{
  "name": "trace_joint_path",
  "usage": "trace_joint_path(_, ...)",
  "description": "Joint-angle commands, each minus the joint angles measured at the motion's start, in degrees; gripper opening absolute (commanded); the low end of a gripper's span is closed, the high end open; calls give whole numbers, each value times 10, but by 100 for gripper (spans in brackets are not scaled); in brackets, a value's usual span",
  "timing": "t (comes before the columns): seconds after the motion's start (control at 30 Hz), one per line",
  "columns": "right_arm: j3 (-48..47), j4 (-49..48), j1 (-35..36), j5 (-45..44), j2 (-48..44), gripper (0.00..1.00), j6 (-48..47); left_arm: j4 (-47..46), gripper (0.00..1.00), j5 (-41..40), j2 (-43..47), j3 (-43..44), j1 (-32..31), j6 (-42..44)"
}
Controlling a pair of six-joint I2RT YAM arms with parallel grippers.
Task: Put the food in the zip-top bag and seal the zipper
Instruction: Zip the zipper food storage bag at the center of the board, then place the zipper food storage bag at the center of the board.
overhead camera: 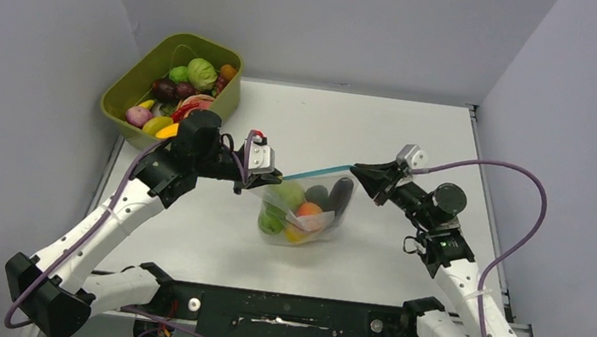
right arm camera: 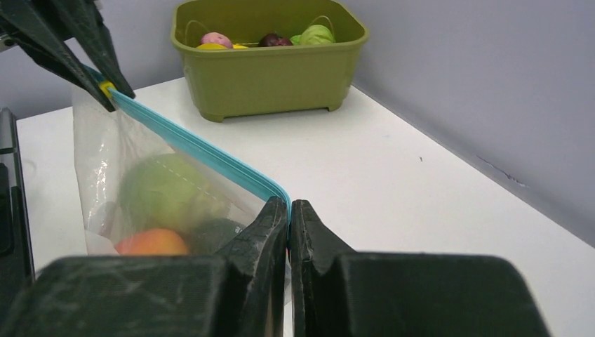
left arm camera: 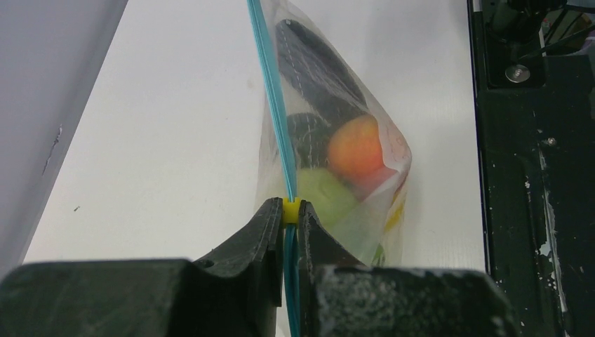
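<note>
1. Found the olive-green tub [overhead camera: 136,78] at the table's [overhead camera: 419,136] far left corner, hard against the left wall; held a heap of toy pieces, a green cabbage [overhead camera: 201,73] on top.
2. Saw the left gripper [overhead camera: 264,177] with jaws pinched nearly together on the zipper's [overhead camera: 316,172] left end, right at a yellow slider [left arm camera: 291,209].
3. Noted the zip-top bag [overhead camera: 306,221] hanging under that taut strip at mid-table; carried the food [overhead camera: 310,210] inside: green, orange and dark pieces. Could not tell whether its bottom touched the table.
4. Saw the right gripper [overhead camera: 363,175] clamped tight on the strip's right end.
5. Noted open tabletop behind the bag and rightward, out to the far and right edges.
</note>
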State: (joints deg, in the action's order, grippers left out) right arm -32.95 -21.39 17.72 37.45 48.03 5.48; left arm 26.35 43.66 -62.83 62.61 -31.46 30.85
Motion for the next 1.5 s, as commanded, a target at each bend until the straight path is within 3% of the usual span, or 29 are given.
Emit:
trace_joint_path(0.0, 11, 7, -72, -113, -34, 0, 13, 6, 0, 7, 46, 0, 8, -18)
trace_joint_path(0.17, 24, 19, -115, -127, -58, 0, 33, -23, 0, 34, 55, -12, 7, -40)
trace_joint_path(0.57, 45, 128, -142, -286, -158, 0, 39, -68, 0, 44, 84, -65, 6, -94)
trace_joint_path(0.83, 34, 197, -142, -184, -236, 0, 34, -193, 0, 55, 116, -141, 6, -190)
trace_joint_path(1.03, 27, 239, -142, -85, -283, 0, 92, -220, 0, 64, 123, -183, 5, -233)
trace_joint_path(1.13, 30, 240, -142, -62, -286, 0, 122, -243, 1, 43, 137, -215, 5, -250)
trace_joint_path(1.47, 59, 192, -143, -140, -205, 0, 103, -268, 24, -135, 141, -222, 5, -224)
